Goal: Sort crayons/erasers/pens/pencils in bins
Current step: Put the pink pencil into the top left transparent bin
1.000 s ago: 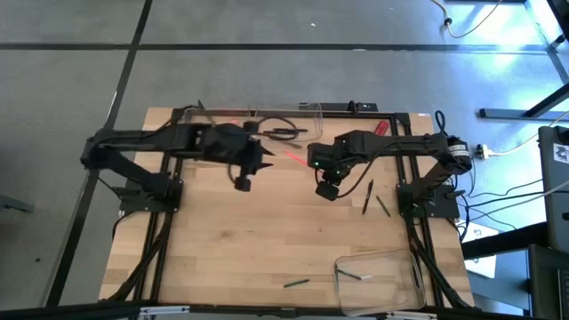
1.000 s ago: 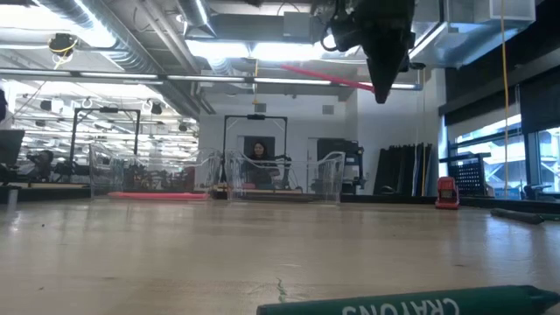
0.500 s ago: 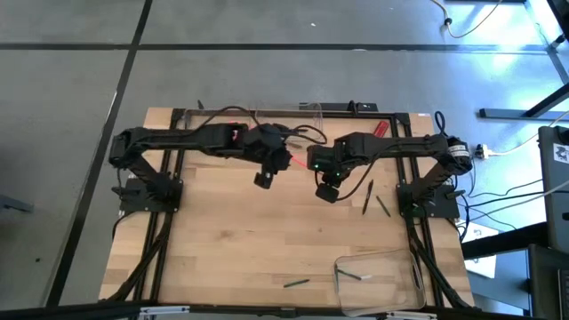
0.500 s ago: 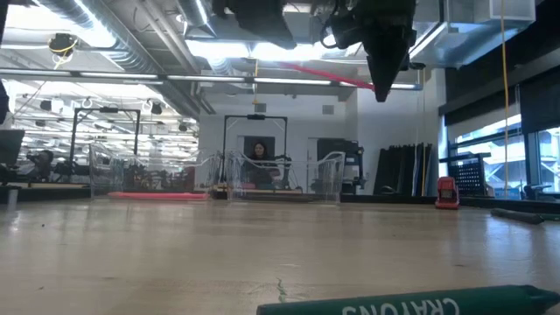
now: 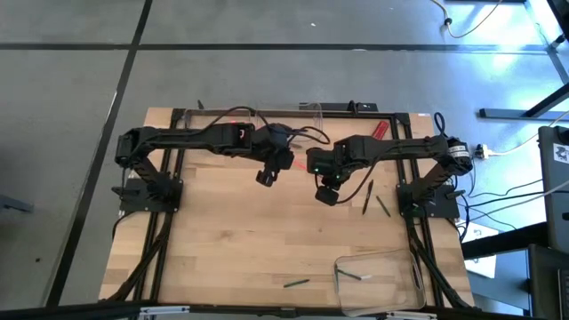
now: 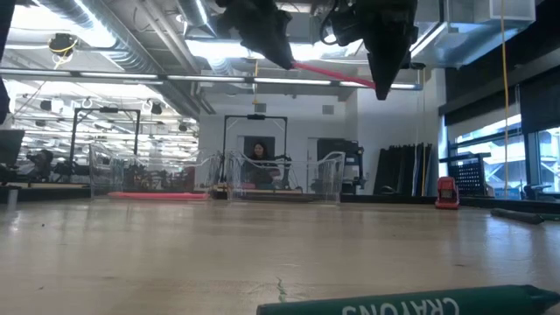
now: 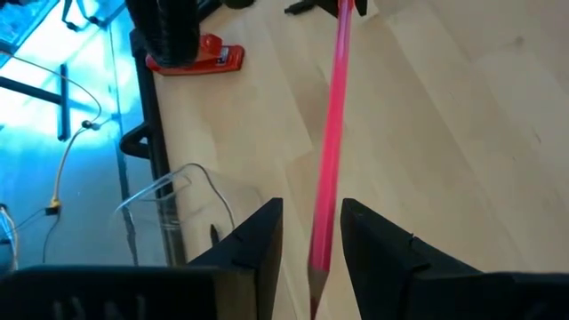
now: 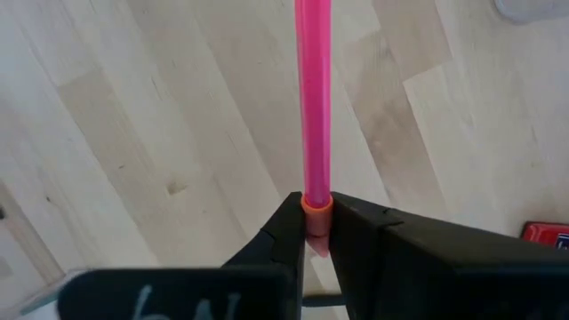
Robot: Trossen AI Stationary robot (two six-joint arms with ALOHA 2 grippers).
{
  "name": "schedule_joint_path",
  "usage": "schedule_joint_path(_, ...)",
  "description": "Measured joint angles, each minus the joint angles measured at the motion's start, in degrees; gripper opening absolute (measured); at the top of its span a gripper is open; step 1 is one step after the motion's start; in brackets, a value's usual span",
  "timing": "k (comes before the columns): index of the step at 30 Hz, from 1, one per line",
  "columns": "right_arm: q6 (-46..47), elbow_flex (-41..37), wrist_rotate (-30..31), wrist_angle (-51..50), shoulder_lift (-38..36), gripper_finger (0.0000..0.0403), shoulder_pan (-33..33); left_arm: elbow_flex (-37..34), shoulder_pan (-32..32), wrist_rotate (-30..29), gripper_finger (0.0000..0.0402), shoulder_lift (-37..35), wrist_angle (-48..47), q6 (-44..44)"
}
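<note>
A bright pink pencil (image 5: 299, 161) is held high above the table between my two grippers; it also shows in the low view (image 6: 332, 76). My right gripper (image 8: 317, 233) is shut on one end of it. My left gripper (image 7: 313, 244) is open, with its fingers on either side of the pencil's pointed free end (image 7: 315, 262) and a gap showing on both sides. A clear bin (image 5: 267, 120) stands at the far edge. Another clear bin (image 5: 391, 283) stands at the near right with a green stick (image 5: 356, 276) in it. My right gripper pinches the pencil's end with the orange band (image 8: 317, 204) between its two fingertips. The pencil sticks straight out ahead of the fingers toward my left gripper. It is lifted clear of the table and nearly level, its free end a little higher (image 6: 302, 66).
A green crayon (image 5: 296, 284) lies near the front edge, close to the low camera (image 6: 402, 302). Two dark sticks (image 5: 366, 197) (image 5: 382, 206) lie at the right. A red object (image 5: 380, 127) lies at the far right. People and equipment show in the room behind.
My left gripper has moved toward the table's right edge, up to the pink pencil, and its open fingers now stand around the pencil's free end. My right gripper and the pencil have kept still.
</note>
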Motion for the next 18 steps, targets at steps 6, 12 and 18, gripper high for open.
schedule_joint_path(6, -0.02, 0.0, 0.01, 0.28, 0.0, 0.0042, -0.01, 0.0, 0.01, -0.01, 0.0103, 0.0, -0.25, 0.02)
schedule_joint_path(12, -0.09, 0.0, 0.01, 0.38, 0.0, 0.0042, 0.01, 0.0, -0.01, 0.0, 0.0058, 0.0, -1.43, 0.0)
schedule_joint_path(18, -0.29, -0.02, 0.16, -0.04, 0.0, 0.0042, -0.01, -0.02, -0.05, 0.25, 0.001, 0.0, -1.87, 0.54)
